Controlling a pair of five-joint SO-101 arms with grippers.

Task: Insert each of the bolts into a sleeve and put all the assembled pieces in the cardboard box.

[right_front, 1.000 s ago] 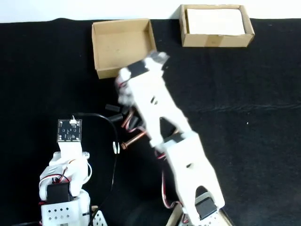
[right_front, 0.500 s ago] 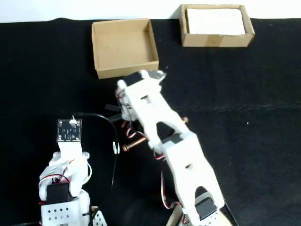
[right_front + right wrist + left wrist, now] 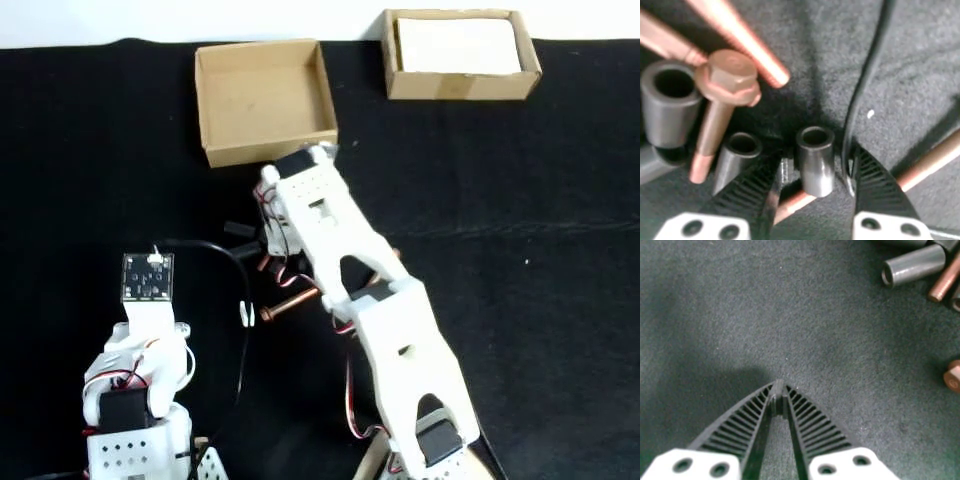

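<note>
Nearest, at seven o'clock in the high view, the left arm (image 3: 140,380) sits folded by the near edge. The left end effector (image 3: 779,390) is closed tip to tip, holding nothing, over bare cloth. The right arm (image 3: 400,340) lies from six o'clock to the middle of the surface (image 3: 540,300). There the right end effector (image 3: 817,152) is partly open, one finger on each side of an upright sleeve (image 3: 815,162) without pinching it. A black cable (image 3: 865,75) runs just beside one finger. Loose bolts (image 3: 290,302) and other sleeves (image 3: 670,100) crowd close around. Beyond, at eleven o'clock, the cardboard box (image 3: 265,145) shows its bare brown floor. At one o'clock, against the far edge, a second box (image 3: 455,85) holds something flat and white. From two to five o'clock, black cloth stretches wide.
</note>
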